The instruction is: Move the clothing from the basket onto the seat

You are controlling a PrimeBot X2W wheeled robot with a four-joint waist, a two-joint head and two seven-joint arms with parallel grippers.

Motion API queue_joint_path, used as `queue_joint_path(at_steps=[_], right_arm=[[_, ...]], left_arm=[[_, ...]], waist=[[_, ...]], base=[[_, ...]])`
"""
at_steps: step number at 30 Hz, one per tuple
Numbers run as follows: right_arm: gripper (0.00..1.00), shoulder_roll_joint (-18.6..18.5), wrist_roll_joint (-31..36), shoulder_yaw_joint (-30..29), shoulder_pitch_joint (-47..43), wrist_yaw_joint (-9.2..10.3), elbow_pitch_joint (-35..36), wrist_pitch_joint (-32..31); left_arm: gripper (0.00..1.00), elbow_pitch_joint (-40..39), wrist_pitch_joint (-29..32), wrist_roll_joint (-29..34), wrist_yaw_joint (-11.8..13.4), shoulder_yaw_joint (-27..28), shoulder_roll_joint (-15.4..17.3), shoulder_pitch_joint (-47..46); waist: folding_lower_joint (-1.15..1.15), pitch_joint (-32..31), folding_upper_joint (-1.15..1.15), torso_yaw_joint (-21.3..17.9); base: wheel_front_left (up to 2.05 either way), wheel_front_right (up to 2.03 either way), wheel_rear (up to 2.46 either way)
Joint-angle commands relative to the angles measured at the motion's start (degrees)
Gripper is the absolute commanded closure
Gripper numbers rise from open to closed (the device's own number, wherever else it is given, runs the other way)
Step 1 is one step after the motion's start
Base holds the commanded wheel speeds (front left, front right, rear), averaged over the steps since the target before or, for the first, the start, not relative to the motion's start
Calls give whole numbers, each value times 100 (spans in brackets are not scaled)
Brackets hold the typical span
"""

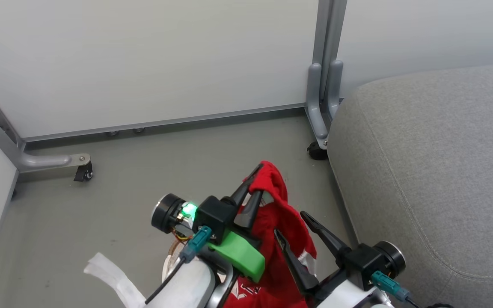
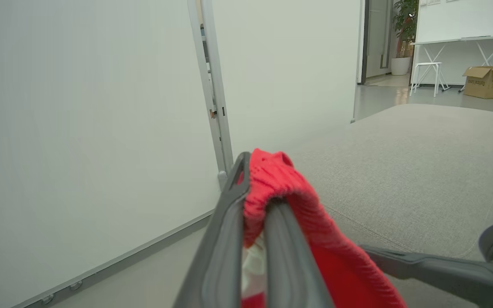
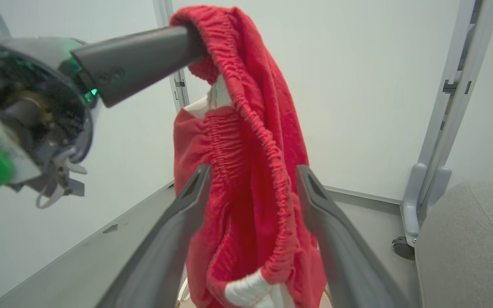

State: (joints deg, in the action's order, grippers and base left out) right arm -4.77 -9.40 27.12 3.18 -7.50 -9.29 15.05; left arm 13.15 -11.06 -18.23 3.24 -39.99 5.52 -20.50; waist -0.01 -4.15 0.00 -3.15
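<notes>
My left gripper [image 1: 250, 188] is shut on the elastic waistband of a bright red piece of clothing [image 1: 280, 222], which hangs down from its fingertips above the floor. In the left wrist view the red fabric [image 2: 280, 184] bunches over the left gripper [image 2: 257, 182]. My right gripper [image 1: 291, 224] stands open, its fingers either side of the hanging clothing [image 3: 246, 171] without closing on it. A sliver of the cream basket [image 1: 167, 261] peeks out beneath my left arm. The grey seat [image 1: 435, 171] lies to the right.
White partition panels on grey metal frames wall in the far side and the left. Their castor feet [image 1: 83, 173] [image 1: 315, 150] stand on the grey floor. A white strip [image 1: 109, 276] lies at the lower left. A cardboard box [image 2: 486, 81] sits far off.
</notes>
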Motion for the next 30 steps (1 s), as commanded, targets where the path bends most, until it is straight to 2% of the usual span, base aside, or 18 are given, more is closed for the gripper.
queue_joint_path(at_steps=[1,9,10,12,23,24,25,26,30], right_arm=[[0,-27,-20,10,84,2,-22,20],[0,-37,-5,-60,88,2,-223,20],[8,-55,3,-38,90,2,-280,20],[100,-63,-55,4,103,2,-378,20],[100,-59,-231,-104,112,2,-398,20],[100,-57,-245,-117,110,2,-390,20],[100,-55,-258,-131,107,2,-383,20],[100,-51,-281,-138,97,2,-389,20],[100,-87,-317,-134,77,2,-413,20]], left_arm=[[100,-62,39,11,-43,-52,-21,-71],[100,-325,221,-7,-111,-333,-50,41],[100,-351,240,-5,-106,-352,-49,56],[100,-408,273,-4,-107,-379,-33,70],[100,-479,422,-51,-92,-446,101,113],[91,-484,422,-54,-98,-451,118,111],[57,-481,437,-75,-107,-452,128,117],[0,-465,453,-90,-109,-454,144,127],[0,-438,506,-143,-109,-459,151,147]], waist=[[1,15,0,10],[1,51,0,40],[1,55,0,47],[1,63,0,57],[1,123,0,64],[1,130,0,65],[1,135,0,68],[1,139,0,73],[1,145,0,90]], base=[[0,0,0],[0,0,0],[0,0,0],[0,0,0],[0,0,0],[0,0,0],[0,0,0],[0,0,0],[0,0,0]])
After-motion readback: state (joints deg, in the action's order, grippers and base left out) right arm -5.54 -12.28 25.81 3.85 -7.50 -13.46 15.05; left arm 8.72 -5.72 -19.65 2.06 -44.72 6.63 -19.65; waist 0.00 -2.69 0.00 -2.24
